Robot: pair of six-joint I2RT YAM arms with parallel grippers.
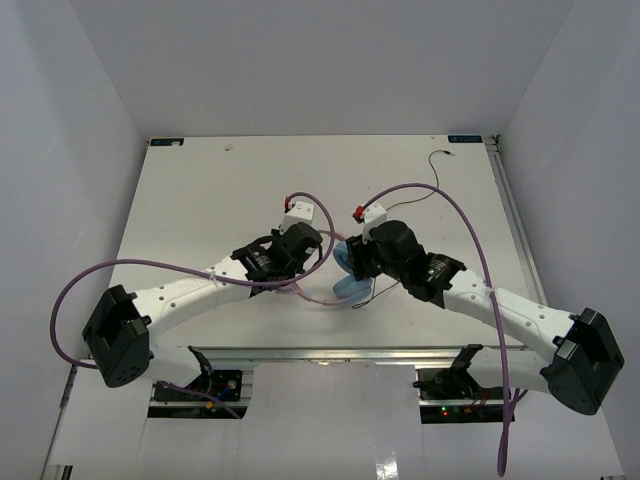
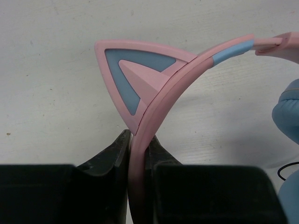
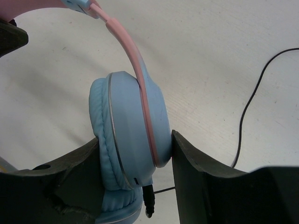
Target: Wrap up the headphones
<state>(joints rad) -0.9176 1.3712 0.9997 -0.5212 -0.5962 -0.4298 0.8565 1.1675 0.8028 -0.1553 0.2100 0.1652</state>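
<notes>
The headphones [image 1: 350, 278] lie at the table's middle between both grippers. My left gripper [image 2: 138, 140] is shut on the thin pink headband [image 2: 177, 74], just below a pink-and-blue cat ear [image 2: 133, 74]. A light-blue ear cup [image 2: 287, 116] shows at that view's right edge. My right gripper [image 3: 135, 144] is shut across a light-blue ear cup [image 3: 133, 126], with one finger on the cushion and the other on the outer shell. The cable plug [image 3: 148, 200] sticks out under that cup. The thin black cable [image 3: 247, 107] trails across the table to the right.
Thick purple arm cables [image 1: 455, 215] arc over the table behind both wrists. The black cable's loose end [image 1: 440, 155] lies near the far right corner. White walls enclose the table, and a metal rail [image 1: 320, 352] runs along its near edge.
</notes>
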